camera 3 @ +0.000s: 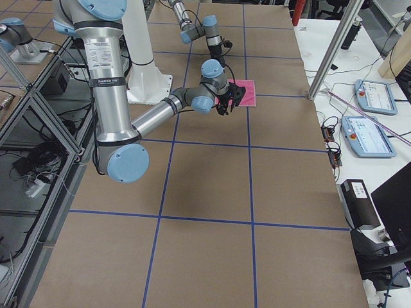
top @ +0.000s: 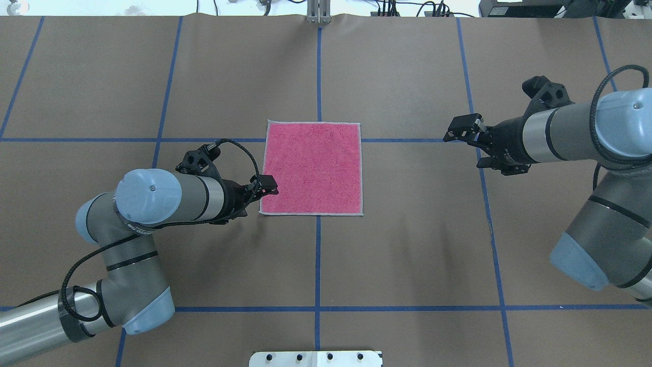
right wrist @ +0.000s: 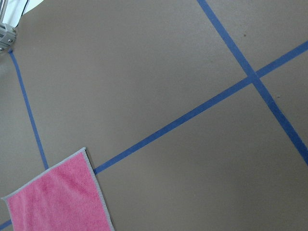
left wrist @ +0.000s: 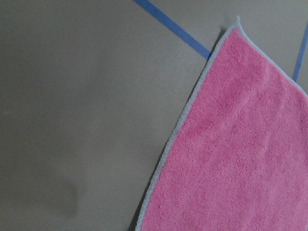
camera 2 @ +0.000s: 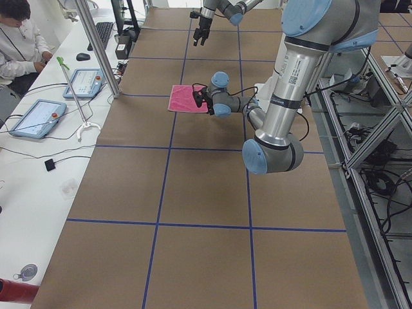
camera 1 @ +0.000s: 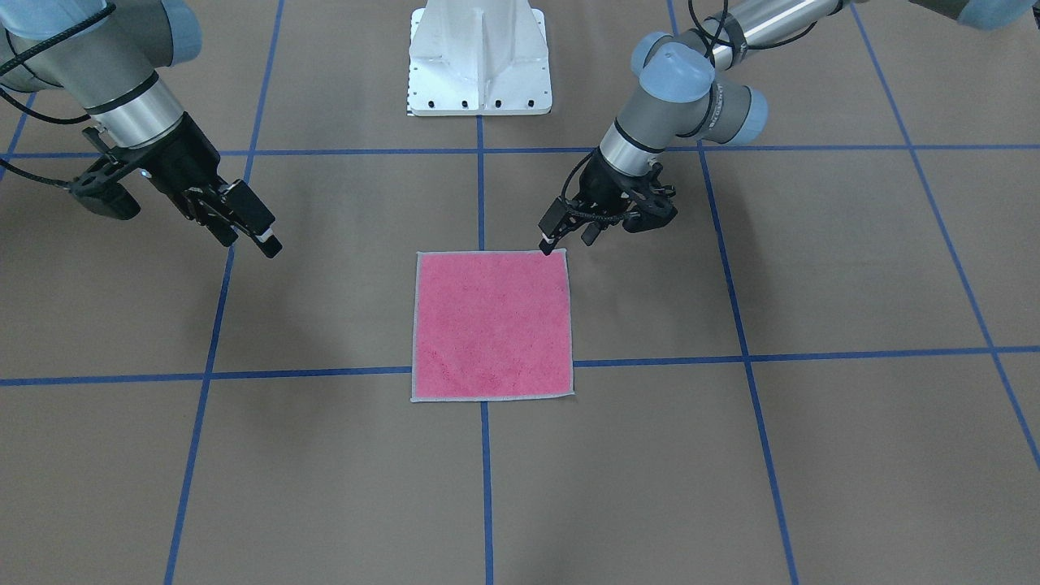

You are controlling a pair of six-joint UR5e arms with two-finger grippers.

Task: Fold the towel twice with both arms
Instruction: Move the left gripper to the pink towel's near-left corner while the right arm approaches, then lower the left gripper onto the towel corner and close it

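Note:
The towel [camera 1: 491,325] lies flat and square in the middle of the table, pink face up, with light grey edging; it also shows in the overhead view [top: 311,168]. My left gripper [camera 1: 567,242] is low at the towel's corner nearest the robot on its left side [top: 266,191]. Its jaws look open, with one fingertip at the corner edge. The left wrist view shows the towel's edge [left wrist: 231,154] and no fingers. My right gripper [camera 1: 250,242] hangs open and empty above bare table, well to the right of the towel [top: 463,150]. The right wrist view shows two towel corners [right wrist: 53,202].
The white pedestal base [camera 1: 479,65] stands at the robot's side of the table. Blue tape lines [top: 318,265] grid the brown table cover. An operator [camera 2: 19,38] sits at a side desk with tablets [camera 2: 35,119].

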